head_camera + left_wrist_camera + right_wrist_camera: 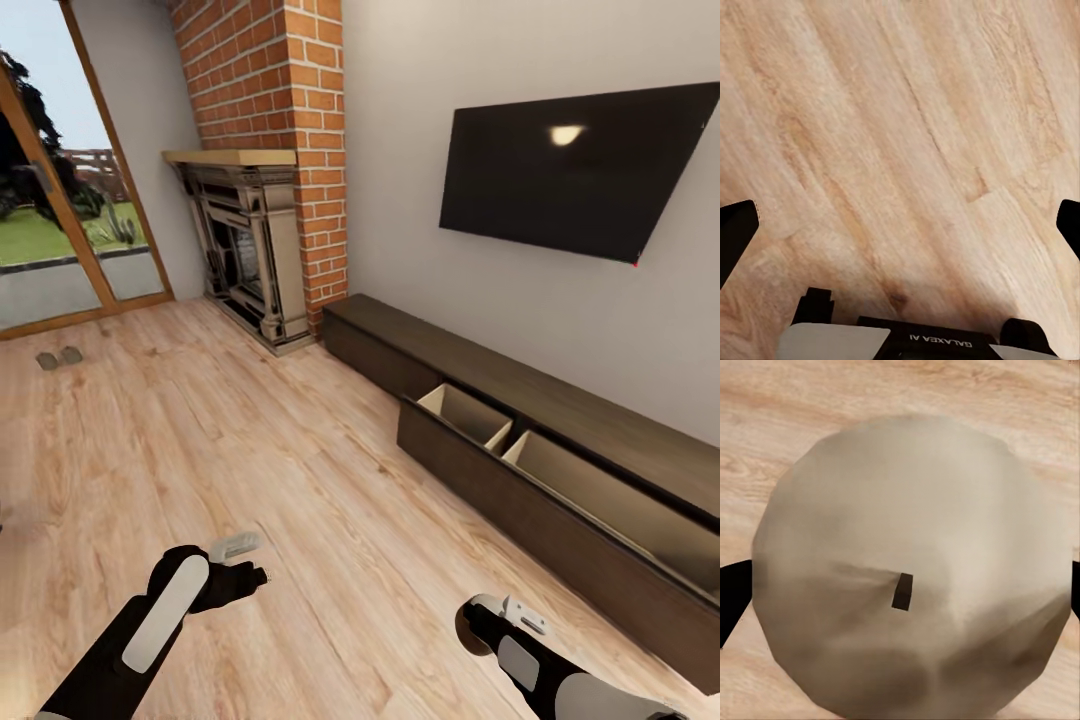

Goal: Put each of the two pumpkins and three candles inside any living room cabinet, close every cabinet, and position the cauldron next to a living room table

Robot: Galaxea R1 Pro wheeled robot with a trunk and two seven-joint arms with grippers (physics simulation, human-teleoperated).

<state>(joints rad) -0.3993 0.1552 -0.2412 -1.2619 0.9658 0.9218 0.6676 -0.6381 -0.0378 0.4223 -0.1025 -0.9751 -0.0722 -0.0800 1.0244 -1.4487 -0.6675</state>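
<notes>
- I'm in the living room: pale wall, black TV [580,170], red brick fireplace [262,170], light plank floor [250,440]. The long dark cabinet [520,440] runs along the wall, ahead and to the right of my right gripper [475,622], with a drawer [560,480] standing pulled out and its tan insides bare.
- The right wrist view looks straight down on a cream-white candle [911,570] with its dark wick, sitting between the finger tips seen at either edge; I judge the claw clamped on it.
- The left gripper [900,225] hangs over bare floor with its fingers wide apart, holding nothing.
- To do this step well, I'd roll nearer the cabinet, carry the candle over the drawer's front edge, lower it inside, and only then let go.
- The head view gives me the drawer and the route but hides the candle behind the wrist; the right wrist view shows the candle but no cabinet.
</notes>
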